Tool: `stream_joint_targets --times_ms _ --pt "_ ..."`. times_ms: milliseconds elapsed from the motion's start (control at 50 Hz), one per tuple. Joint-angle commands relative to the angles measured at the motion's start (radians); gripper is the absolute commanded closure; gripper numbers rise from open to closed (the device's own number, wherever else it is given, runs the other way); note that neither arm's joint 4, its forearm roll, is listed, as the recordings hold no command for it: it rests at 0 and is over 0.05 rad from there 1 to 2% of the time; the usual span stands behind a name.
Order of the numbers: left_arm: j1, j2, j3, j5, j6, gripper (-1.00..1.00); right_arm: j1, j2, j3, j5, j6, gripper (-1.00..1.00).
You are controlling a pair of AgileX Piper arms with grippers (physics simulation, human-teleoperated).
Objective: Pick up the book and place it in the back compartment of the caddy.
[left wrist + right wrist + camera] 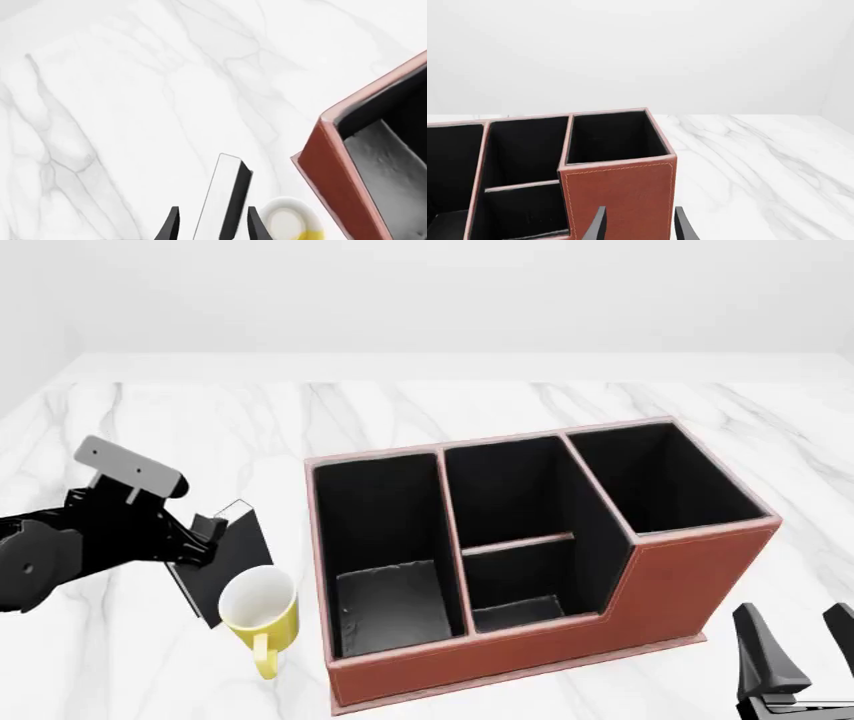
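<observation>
The book (230,562), thin with black covers and white page edges, stands on edge on the marble just left of the yellow mug (259,604). My left gripper (211,538) is open and straddles it. In the left wrist view the book (223,197) rises between the two fingers; one finger sits close to the black cover, and a gap shows on the page side. The reddish-brown caddy (667,580) fills the table's middle. Its back compartment (515,612) is the middle cell behind the small front cell, also seen in the right wrist view (520,215). My right gripper (790,612) is open near the caddy's right end.
The mug (287,222) stands between the book and the caddy's corner (330,170), close to both. White marble table (400,410) extends behind and to the left. In the right wrist view the caddy's tall end wall (617,195) is directly ahead of the right gripper (640,212).
</observation>
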State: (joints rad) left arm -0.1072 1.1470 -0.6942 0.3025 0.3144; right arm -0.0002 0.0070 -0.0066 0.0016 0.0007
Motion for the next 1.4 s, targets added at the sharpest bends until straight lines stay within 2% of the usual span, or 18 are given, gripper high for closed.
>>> stream_joint_targets --times_ms 20,200,720,1080,1400 --pt "0.008 0.019 0.021 -0.031 -0.005 -1.00 0.000 0.000 0.000 0.000 0.000 -1.00" --pt "0.009 0.024 0.015 -0.043 -0.024 -1.00 0.000 0.000 0.000 0.000 0.000 -1.00" --pt "0.041 0.064 0.042 -0.080 -0.014 -1.00 0.000 0.000 0.000 0.000 0.000 -1.00" --pt "0.036 0.123 0.087 -0.138 -0.026 -1.00 0.000 0.000 0.000 0.000 0.000 -1.00" --pt "0.034 0.135 0.082 -0.153 -0.034 -1.00 0.000 0.000 0.000 0.000 0.000 -1.00"
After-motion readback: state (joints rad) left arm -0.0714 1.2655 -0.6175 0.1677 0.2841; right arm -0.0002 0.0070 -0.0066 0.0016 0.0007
